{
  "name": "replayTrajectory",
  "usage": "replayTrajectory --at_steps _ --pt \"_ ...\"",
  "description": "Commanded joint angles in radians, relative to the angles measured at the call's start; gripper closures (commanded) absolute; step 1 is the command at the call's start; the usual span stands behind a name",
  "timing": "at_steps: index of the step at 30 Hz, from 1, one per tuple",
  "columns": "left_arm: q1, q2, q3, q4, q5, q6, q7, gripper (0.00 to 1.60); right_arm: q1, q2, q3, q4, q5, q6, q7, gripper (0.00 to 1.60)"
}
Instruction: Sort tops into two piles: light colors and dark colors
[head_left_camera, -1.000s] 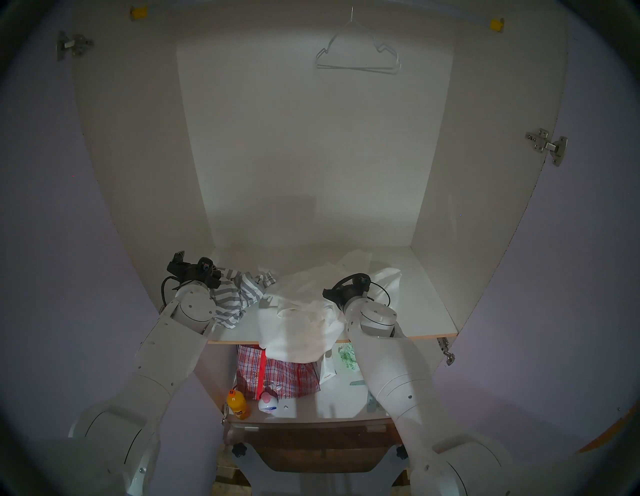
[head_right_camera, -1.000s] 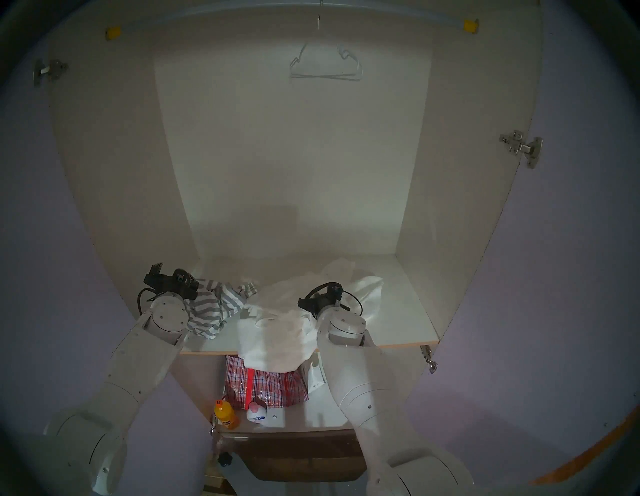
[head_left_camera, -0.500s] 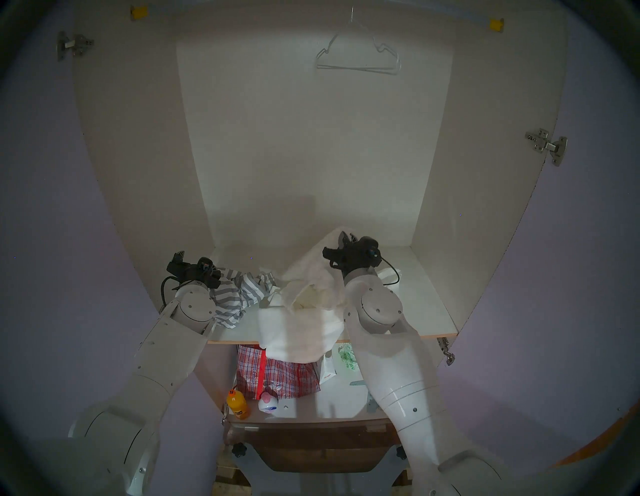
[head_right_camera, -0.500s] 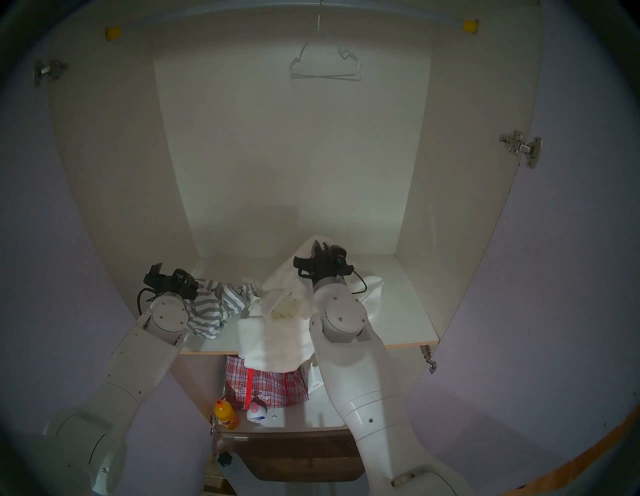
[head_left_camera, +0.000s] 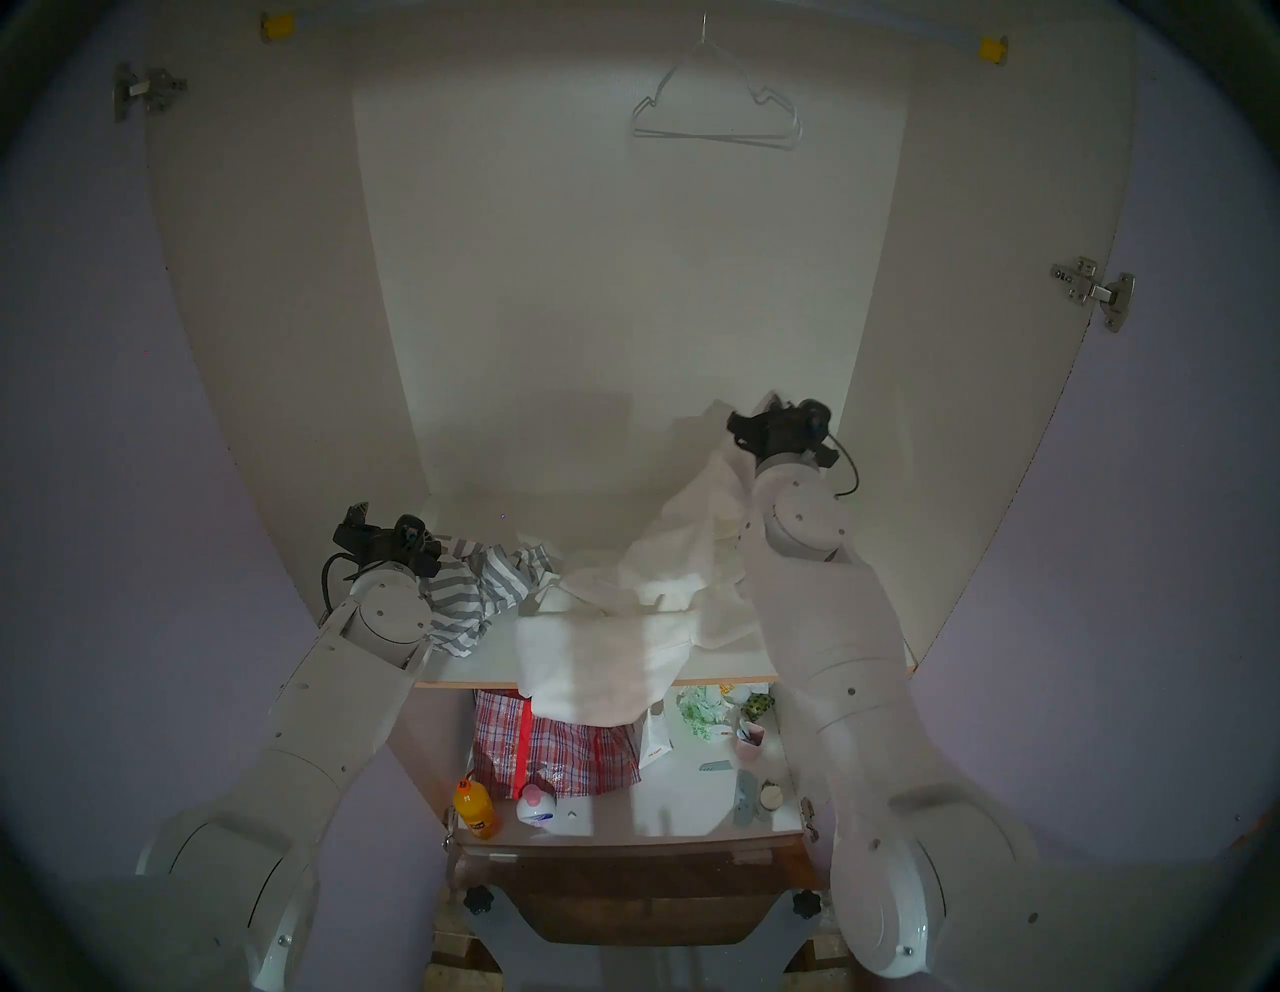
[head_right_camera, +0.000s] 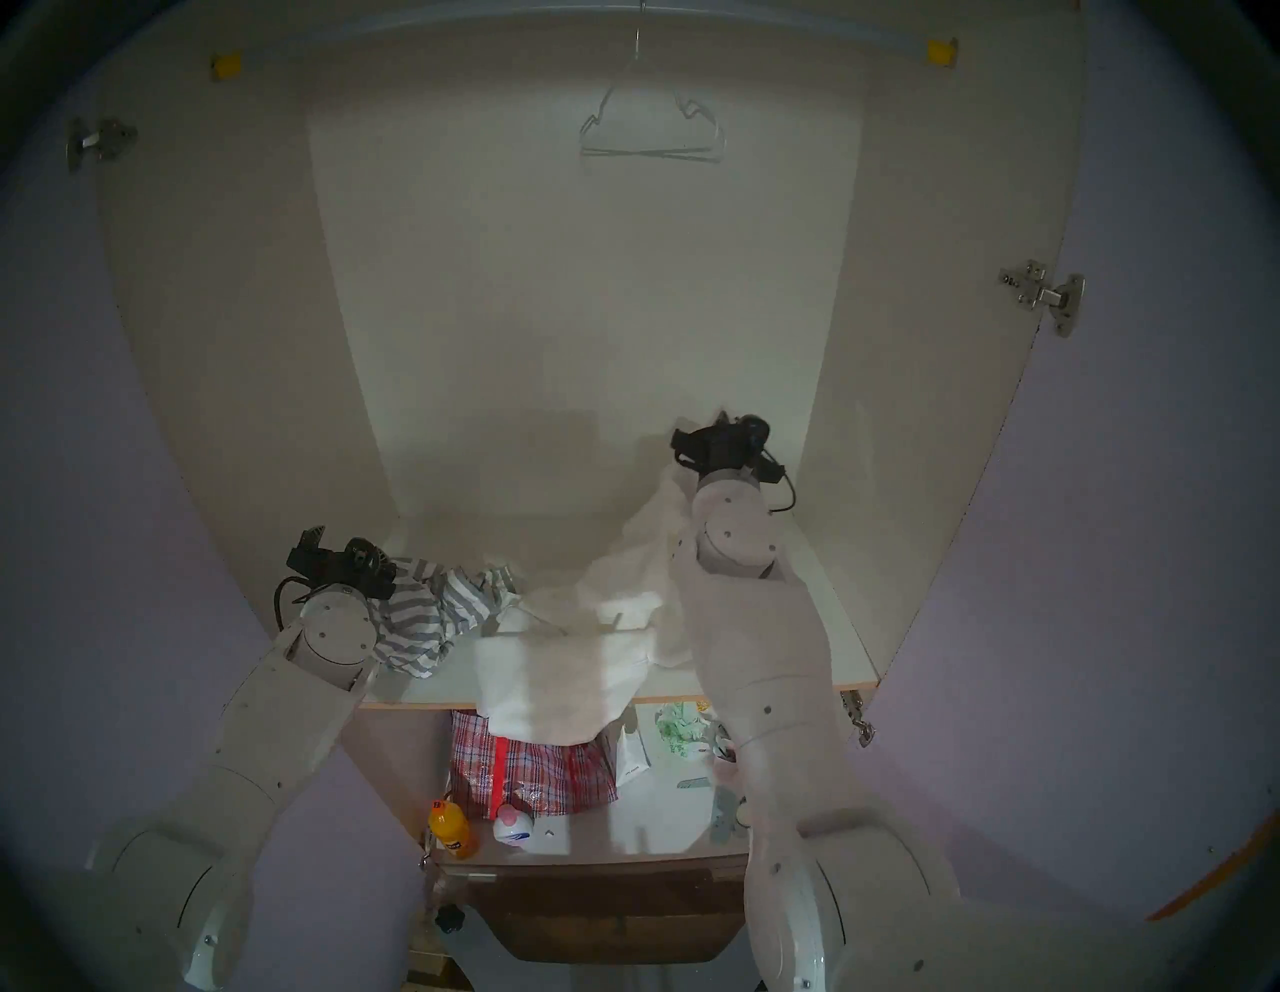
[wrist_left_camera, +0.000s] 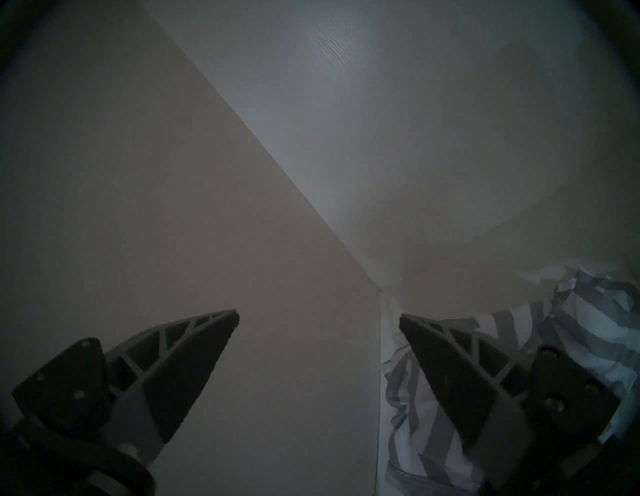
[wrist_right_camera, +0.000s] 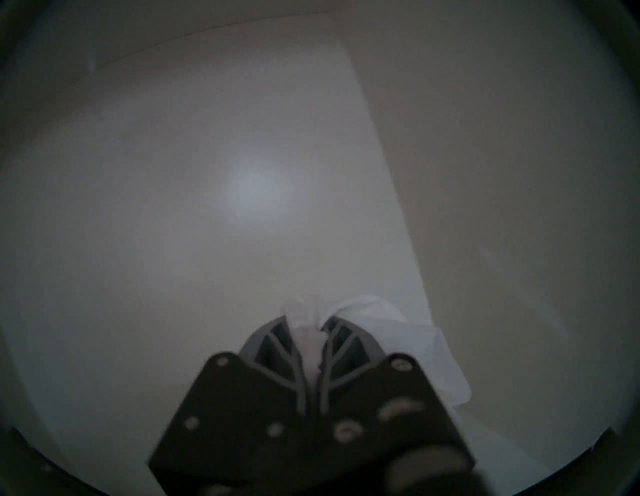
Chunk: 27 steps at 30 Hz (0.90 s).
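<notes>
Right pincer (wrist_right_camera: 308, 324) clamped on white top (head_left_camera: 699, 533), lifted higher, rightward (left pincer (wrist_left_camera: 318, 317) wide, unmoved).

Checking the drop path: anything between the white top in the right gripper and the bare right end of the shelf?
Nothing visible. The right gripper holds the white top above the shelf; only its own trailing cloth and the right arm are there.

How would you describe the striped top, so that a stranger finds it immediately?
Look at the wardrobe's upper shelf. On its left side, beside the open left gripper, lies the crumpled striped top. It alone has broad grey and white stripes; the cloth next to it is plain white.
</notes>
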Motion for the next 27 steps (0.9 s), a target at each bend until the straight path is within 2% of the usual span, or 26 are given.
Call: replayTrajectory --at_steps 1,3,10,14,15,16,23,27 --pt "-0.024 0.003 -0.001 -0.026 0.003 -0.004 0.0 0.0 0.094 0.034 0.009 0.052 -0.037 -0.067 -0.013 1.6" --pt "-0.024 0.003 -0.001 -0.027 0.002 -0.004 0.0 0.0 0.112 0.047 0.009 0.097 -0.063 -0.122 -0.021 1.6" --pt "-0.025 0.003 0.0 -0.025 0.002 -0.005 0.001 0.0 0.242 0.091 0.041 0.274 -0.06 -0.181 -0.052 1.6" --pt "-0.025 0.003 0.0 -0.025 0.001 -0.005 0.002 0.0 0.27 0.116 0.023 0.336 -0.094 -0.232 -0.062 1.6" --pt "-0.025 0.004 0.0 -0.026 0.001 -0.005 0.001 0.0 0.278 0.118 0.03 0.367 -0.102 -0.267 -0.099 1.6" --pt "-0.025 0.004 0.0 -0.026 0.001 -0.005 0.001 0.0 0.283 0.123 0.035 0.383 -0.1 -0.291 -0.103 1.6" --pt "-0.025 0.004 0.001 -0.025 0.001 -0.005 0.002 0.0 0.302 0.157 0.061 0.4 -0.091 -0.36 -0.122 1.6" --pt "-0.024 0.005 0.001 -0.028 0.0 -0.004 0.001 0.0 0.243 0.167 0.084 0.365 -0.083 -0.398 -0.143 1.6"
